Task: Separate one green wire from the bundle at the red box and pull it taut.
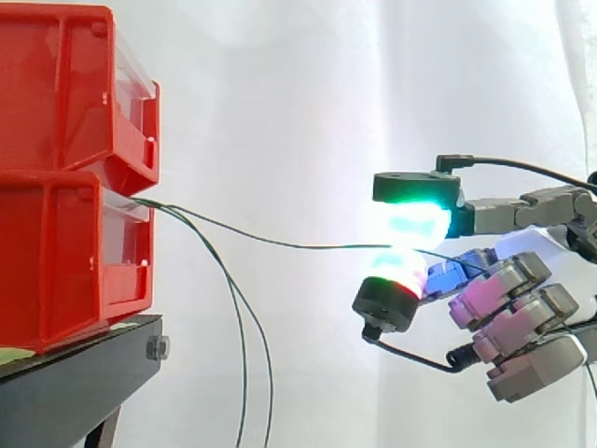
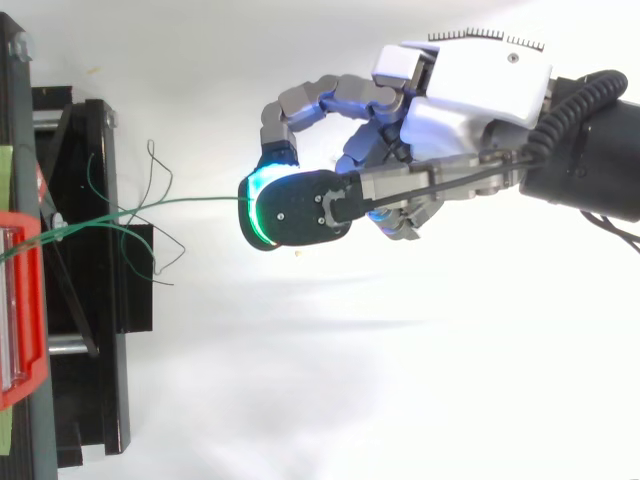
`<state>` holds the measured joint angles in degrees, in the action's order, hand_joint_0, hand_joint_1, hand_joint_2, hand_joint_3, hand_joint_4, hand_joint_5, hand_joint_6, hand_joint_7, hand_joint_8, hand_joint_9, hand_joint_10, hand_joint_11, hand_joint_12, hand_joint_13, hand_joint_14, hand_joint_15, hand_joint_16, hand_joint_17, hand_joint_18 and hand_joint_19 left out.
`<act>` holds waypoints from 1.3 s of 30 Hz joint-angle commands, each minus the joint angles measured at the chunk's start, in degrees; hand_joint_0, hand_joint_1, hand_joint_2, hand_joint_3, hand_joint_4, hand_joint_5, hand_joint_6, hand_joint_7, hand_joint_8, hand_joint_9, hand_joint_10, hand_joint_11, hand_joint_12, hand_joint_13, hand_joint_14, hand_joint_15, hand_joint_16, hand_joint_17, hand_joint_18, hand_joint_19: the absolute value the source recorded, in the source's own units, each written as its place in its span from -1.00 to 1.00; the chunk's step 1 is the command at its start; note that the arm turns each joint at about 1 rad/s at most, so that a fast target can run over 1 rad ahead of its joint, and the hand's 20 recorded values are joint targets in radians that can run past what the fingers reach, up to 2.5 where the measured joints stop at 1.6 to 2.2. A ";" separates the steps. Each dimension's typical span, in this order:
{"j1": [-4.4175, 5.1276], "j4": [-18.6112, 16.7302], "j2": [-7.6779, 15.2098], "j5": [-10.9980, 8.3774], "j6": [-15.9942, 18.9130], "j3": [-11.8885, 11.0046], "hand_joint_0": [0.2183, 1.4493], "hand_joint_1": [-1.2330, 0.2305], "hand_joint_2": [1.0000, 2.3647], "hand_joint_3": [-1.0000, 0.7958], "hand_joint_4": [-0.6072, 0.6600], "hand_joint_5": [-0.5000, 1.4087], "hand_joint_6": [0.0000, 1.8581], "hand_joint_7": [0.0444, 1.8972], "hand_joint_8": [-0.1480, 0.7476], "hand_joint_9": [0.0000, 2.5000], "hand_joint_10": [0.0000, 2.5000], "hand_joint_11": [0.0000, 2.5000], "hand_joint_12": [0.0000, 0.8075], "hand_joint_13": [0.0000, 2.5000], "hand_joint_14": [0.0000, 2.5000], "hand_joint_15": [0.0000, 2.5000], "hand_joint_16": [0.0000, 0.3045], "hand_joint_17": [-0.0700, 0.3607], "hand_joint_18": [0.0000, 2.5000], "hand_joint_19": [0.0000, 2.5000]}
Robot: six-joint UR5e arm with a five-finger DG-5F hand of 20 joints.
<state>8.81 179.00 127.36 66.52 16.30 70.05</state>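
Note:
Two red boxes point(image 1: 70, 177) are stacked on a black stand point(image 1: 84, 373) at the left. Thin green wires come out between them. One green wire point(image 1: 280, 243) runs nearly straight from the boxes to my hand point(image 2: 460, 110), which is shut on it, pinched between a glowing green pad point(image 1: 415, 219) above and a reddish pad point(image 1: 396, 271) below. In the top view that same wire point(image 2: 190, 202) stretches from the box edge to the pinching pads. The other green wires point(image 1: 244, 355) hang loose, drooping down past the stand.
The white curtain point(image 1: 308, 93) is behind everything. The stand's black frame point(image 2: 100, 300) and the red box rim point(image 2: 25, 300) sit at the left edge of the top view, with loose wire ends point(image 2: 155, 255) curling over the frame.

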 commanded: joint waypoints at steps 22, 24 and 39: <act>0.07 -0.05 -0.01 -0.07 -0.13 0.00 -0.31 -0.40 -0.96 0.06 0.06 -0.61 -0.07 0.36 -0.06 -0.09 0.14 0.25 -0.19 -0.09 0.07 0.20 -0.73 -0.25 0.00 0.27; 0.07 -0.05 -0.01 -0.07 -0.13 0.00 -0.31 -0.40 -0.96 0.06 0.06 -0.61 -0.07 0.35 -0.07 -0.10 0.15 0.23 -0.18 -0.09 0.04 0.21 -0.73 -0.24 -0.01 0.25; 0.07 -0.05 -0.01 -0.07 -0.13 0.00 -0.31 -0.40 -0.96 0.06 0.06 -0.61 -0.07 0.35 -0.04 -0.11 0.16 0.21 -0.18 -0.08 -0.01 0.20 -0.72 -0.24 -0.01 0.24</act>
<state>8.86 178.95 127.38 66.44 16.17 70.05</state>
